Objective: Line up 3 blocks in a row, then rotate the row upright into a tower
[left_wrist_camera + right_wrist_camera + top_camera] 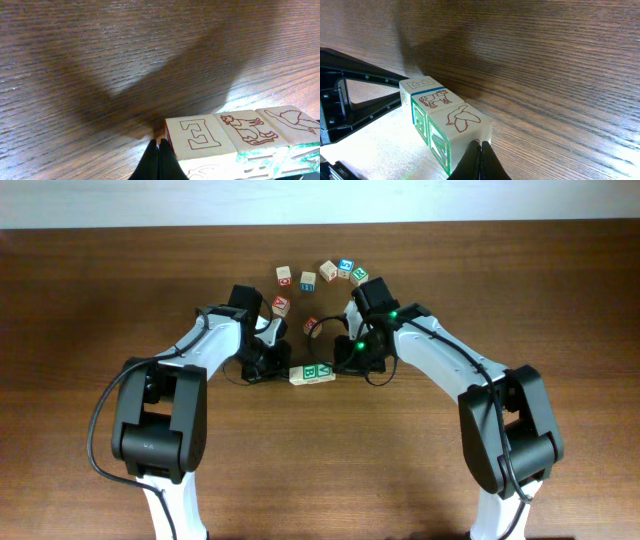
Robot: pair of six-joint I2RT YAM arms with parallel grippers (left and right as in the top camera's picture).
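Three light-wood blocks [312, 373] lie side by side in a row at the table's middle. Green letter faces point up. In the left wrist view the sides show a red-outlined E [200, 135], an animal [247, 127] and a bird [290, 122]. My left gripper [159, 145] is shut, its tips against the row's left end [286, 370]. In the right wrist view the bird block [462, 120] is nearest, then a cow block [434, 98]. My right gripper [481, 146] is shut, its tips touching the row's right end [338, 367]. The two grippers hold the row between them.
Several other alphabet cubes lie in an arc behind the arms, from a red-lettered one [284, 276] to a green-faced one [359, 274]. Two more red-lettered cubes [281, 303] [310, 325] sit between the wrists. The left arm's black fingers [350, 100] show beyond the row.
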